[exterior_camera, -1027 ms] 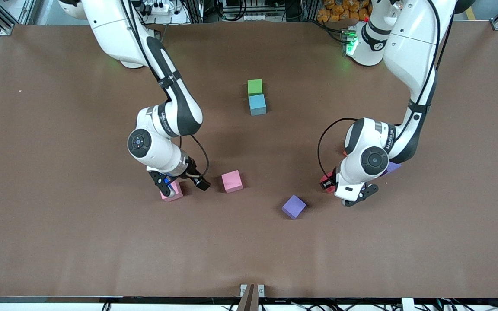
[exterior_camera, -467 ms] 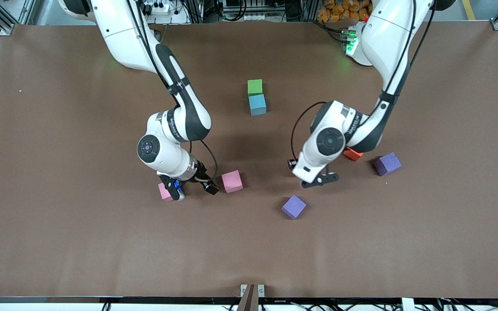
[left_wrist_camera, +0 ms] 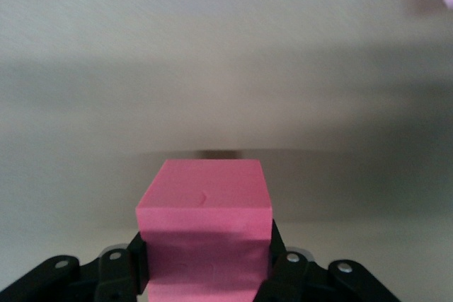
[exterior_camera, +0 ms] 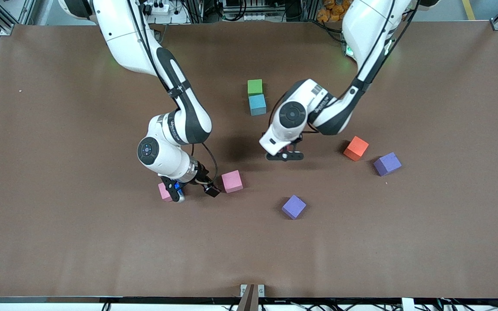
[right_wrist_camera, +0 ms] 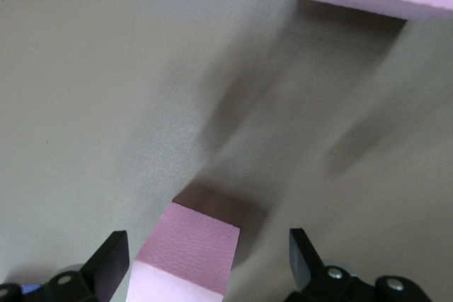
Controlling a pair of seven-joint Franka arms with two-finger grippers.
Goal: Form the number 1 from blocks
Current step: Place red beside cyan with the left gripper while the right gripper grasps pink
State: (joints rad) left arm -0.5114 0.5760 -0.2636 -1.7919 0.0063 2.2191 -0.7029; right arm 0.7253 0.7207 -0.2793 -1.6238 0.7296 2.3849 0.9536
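Surface: brown matte table (exterior_camera: 59, 242), one sheet, a small white speck near the right arm's end. Metal frame posts at the table's corners, a power strip (exterior_camera: 158, 7) and cables past the edge by the arm bases, and a green lamp glow (exterior_camera: 349, 51) at the left arm's base.

Landmark: light blue block (exterior_camera: 257, 104), mid-table. Green block (exterior_camera: 255, 87) touches it, farther from the camera.

Left gripper (exterior_camera: 284, 155): over bare table near the light blue block, clenched on a red block (left_wrist_camera: 205, 203), which shows deep pink in the left wrist view.

Right gripper (exterior_camera: 175, 190): low at the table, fingers (right_wrist_camera: 110, 256) spread wide, over a pink block (exterior_camera: 164, 192) without touching it. That block lies nearer the camera than the light blue block, toward the right arm's end.

Second pink block (exterior_camera: 232, 181): nearer than the light blue one. Purple block (exterior_camera: 294, 207): nearer again. Orange block (exterior_camera: 355, 148) and another purple block (exterior_camera: 387, 164): toward the left arm's end, tilted, apart.
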